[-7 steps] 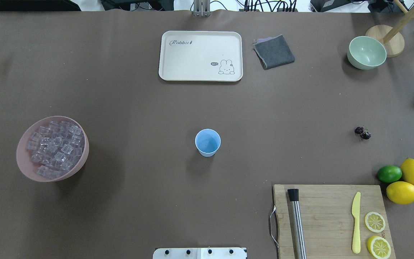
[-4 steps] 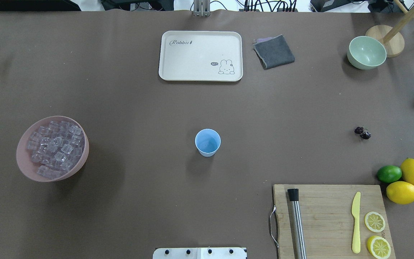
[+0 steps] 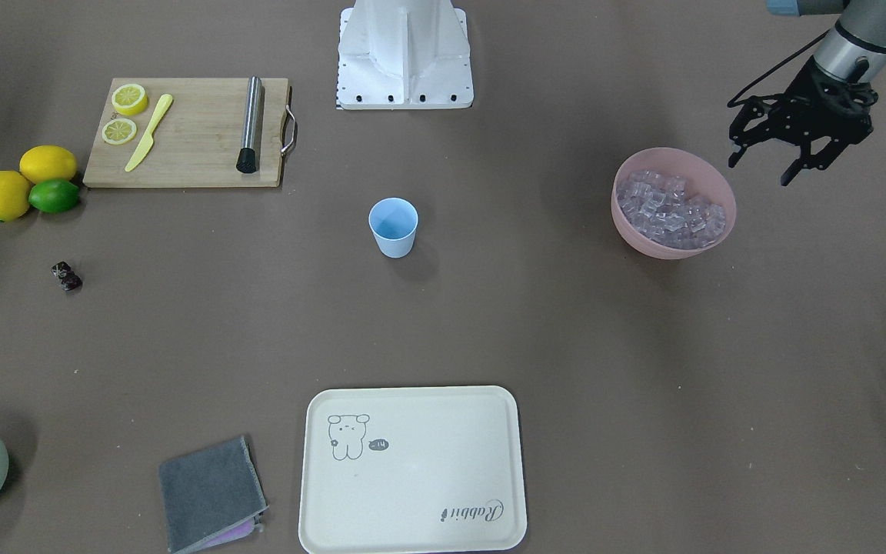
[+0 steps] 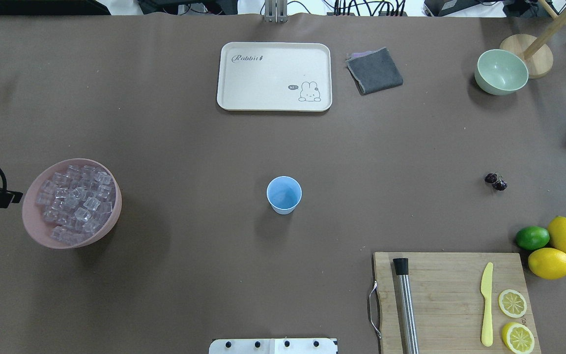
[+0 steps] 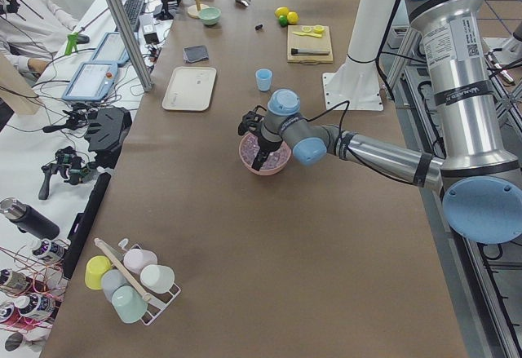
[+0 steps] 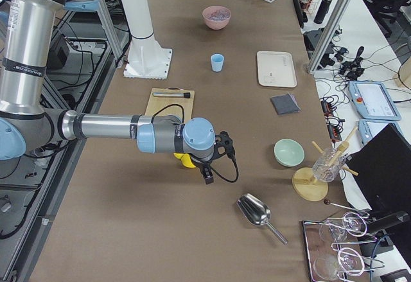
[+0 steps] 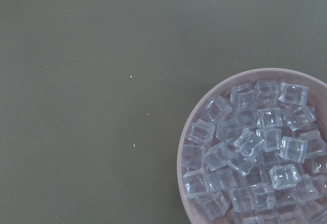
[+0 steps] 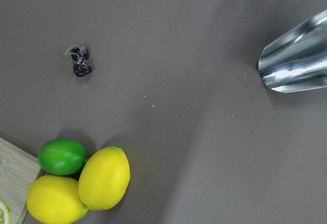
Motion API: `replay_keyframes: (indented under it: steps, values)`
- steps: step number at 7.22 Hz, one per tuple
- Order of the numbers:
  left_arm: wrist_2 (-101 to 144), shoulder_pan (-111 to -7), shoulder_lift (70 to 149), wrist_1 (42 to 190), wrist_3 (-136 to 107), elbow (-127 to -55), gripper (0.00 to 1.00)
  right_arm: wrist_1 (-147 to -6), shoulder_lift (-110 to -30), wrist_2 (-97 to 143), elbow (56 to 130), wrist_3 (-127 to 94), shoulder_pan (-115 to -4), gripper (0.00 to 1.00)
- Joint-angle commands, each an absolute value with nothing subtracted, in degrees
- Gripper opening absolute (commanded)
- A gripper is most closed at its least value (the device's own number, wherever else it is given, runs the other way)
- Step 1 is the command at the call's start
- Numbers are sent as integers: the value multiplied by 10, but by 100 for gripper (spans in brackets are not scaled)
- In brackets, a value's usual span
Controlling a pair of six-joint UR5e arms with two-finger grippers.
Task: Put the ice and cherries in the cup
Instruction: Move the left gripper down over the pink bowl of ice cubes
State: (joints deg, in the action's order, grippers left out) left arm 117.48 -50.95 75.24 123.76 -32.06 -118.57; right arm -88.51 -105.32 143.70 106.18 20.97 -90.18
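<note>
The light blue cup stands upright mid-table, and nothing shows inside it. A heap of ice fills the pink bowl on the left. In the front-facing view my left gripper hangs open beside and above that bowl, holding nothing. Its wrist view looks down on the ice at lower right. The cherries lie on the table at the right, also in the right wrist view. My right gripper shows only in the exterior right view, near the lemons; it is open.
A cream tray, grey cloth and pale green bowl lie at the far side. Near right sits a cutting board with a muddler, yellow knife and lemon slices. Two lemons, a lime and a metal scoop lie beyond it.
My left gripper has come into the overhead view at the left edge, beside the pink bowl. The cup, ice and cherries have not moved.
</note>
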Motion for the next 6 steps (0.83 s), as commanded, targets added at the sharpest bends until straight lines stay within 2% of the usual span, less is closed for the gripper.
replay_keyframes:
  steps: [1,2,6]
  values:
    - [1154,-470,777,1236,-337,-1187,62,-885,-1054,1437,1062,210,-902,100]
    - [1152,-460,777,1236,-338,-1186,58,-885,-1054,1437,1062,210,-902,100]
    - [1100,-401,776,1236,-338,-1183,58,-885,-1056,1437,1056,210,-902,100]
